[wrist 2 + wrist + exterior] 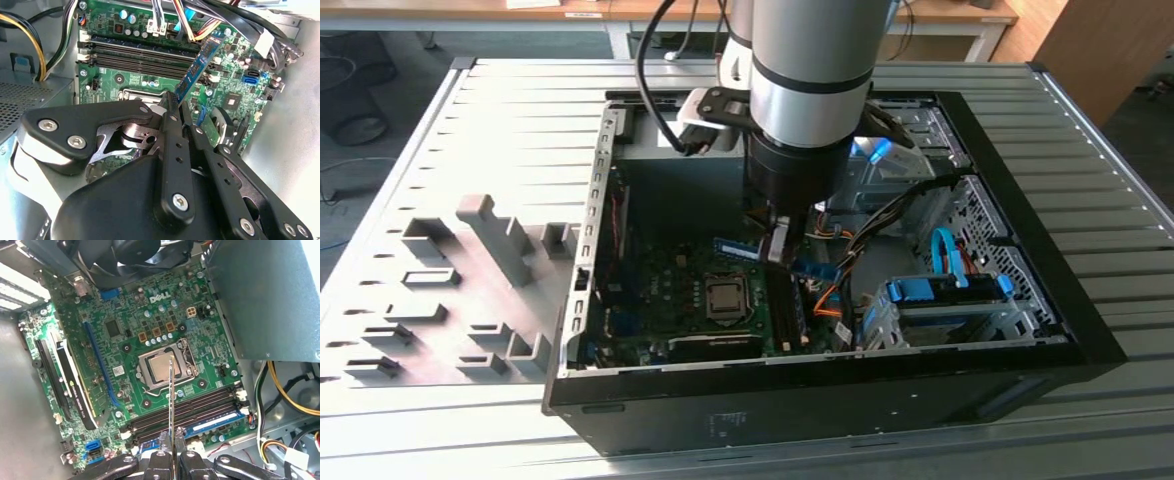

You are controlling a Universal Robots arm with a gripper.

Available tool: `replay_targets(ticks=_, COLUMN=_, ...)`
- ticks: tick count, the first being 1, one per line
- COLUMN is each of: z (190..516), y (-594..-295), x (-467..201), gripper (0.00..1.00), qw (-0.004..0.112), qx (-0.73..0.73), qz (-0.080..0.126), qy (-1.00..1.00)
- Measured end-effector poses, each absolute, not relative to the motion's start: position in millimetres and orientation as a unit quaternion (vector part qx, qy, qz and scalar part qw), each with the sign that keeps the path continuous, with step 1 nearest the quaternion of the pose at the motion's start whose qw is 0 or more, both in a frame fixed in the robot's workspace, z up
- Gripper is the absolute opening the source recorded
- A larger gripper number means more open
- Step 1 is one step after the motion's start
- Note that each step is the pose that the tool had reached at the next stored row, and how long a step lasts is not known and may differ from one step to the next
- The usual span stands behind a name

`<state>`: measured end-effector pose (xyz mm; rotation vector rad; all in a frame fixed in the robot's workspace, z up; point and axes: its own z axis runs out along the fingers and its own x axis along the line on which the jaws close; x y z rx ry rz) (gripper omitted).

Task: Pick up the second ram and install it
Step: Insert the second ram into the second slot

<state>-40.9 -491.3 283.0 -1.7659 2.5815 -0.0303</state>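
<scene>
My gripper (777, 245) is inside the open computer case (827, 385), shut on the second ram (739, 247), a slim blue-faced stick. In the second wrist view the stick (197, 67) juts out from between the black fingers (172, 130) at a slant above the motherboard. The first wrist view shows the ram (172, 390) edge-on as a thin line, hanging over the CPU socket and the long black memory slots (185, 410). It is above the board and not in a slot. Another stick with a blue label (215, 422) sits in the outer slot.
The bare CPU lies beside the slots. A black fan (135, 252), the grey power supply (270, 295) and loose cables (285, 390) crowd the case. A drive cage with blue caddies (947, 290) stands on the exterior view's right, grey fixture blocks (467, 270) on the table at its left.
</scene>
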Motion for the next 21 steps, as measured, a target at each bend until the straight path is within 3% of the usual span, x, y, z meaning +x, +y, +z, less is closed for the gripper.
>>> replay_targets(ticks=21, z=282.3, y=-491.3, x=-40.9, gripper=0.14, qw=0.000, qx=-0.513, qz=-0.019, qy=0.858)
